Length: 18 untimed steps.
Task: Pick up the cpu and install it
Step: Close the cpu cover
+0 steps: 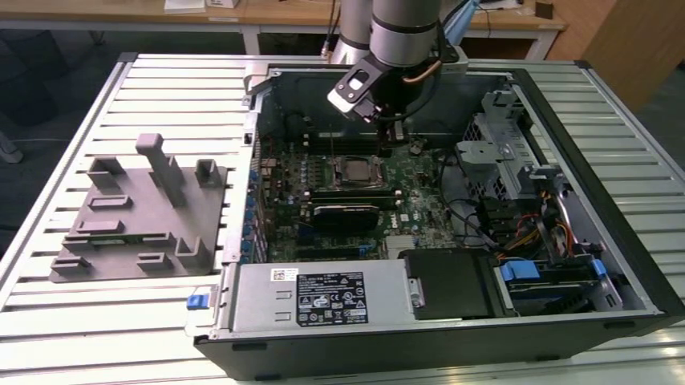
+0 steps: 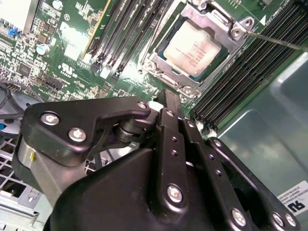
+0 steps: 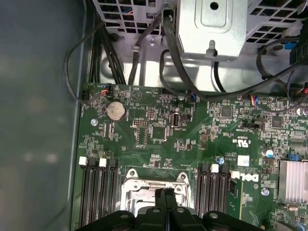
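Cpu [image 1: 354,168]: lying flat inside the socket frame [image 1: 354,157], centre of the exterior view, silver top facing up.
Gripper [image 1: 391,132]: hanging just beyond it, upper centre, fingers meeting, gripping nothing.
Advice: seating looks critical, so contact should be going straight down, avoiding sideways drag.

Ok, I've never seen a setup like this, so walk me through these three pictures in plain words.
This is one robot arm working over an open computer case on a slatted metal table. The exterior view looks from off the arm; both wrist views ride on it, looking down at the green board. The tool, its black fingers shut, holds nothing and hangs above the cpu, which lies in its socket. A grey plastic fixture sits at the exterior view's left.
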Each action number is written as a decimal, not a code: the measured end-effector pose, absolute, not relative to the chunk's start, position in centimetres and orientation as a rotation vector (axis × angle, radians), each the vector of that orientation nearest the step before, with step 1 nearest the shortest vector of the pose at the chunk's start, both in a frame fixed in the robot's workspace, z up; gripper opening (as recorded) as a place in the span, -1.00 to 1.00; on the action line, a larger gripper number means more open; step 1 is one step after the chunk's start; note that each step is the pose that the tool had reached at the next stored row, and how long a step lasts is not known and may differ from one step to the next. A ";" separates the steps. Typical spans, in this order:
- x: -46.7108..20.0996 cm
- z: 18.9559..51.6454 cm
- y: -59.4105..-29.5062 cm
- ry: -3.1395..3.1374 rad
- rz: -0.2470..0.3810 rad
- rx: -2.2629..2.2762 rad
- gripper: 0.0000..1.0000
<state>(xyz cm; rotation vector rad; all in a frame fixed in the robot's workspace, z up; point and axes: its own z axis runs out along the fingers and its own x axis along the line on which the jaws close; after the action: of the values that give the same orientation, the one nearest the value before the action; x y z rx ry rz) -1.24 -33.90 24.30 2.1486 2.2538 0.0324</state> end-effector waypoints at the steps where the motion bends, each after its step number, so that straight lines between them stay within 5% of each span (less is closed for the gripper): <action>1: -1.3 24.3 -33.9 2.254 0.032 2.149 -0.79; 18: -4.6 24.1 -34.7 2.255 0.033 2.147 -0.79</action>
<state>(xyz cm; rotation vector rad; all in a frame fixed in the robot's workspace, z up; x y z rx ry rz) -4.62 -34.70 24.11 2.1465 2.2552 0.0326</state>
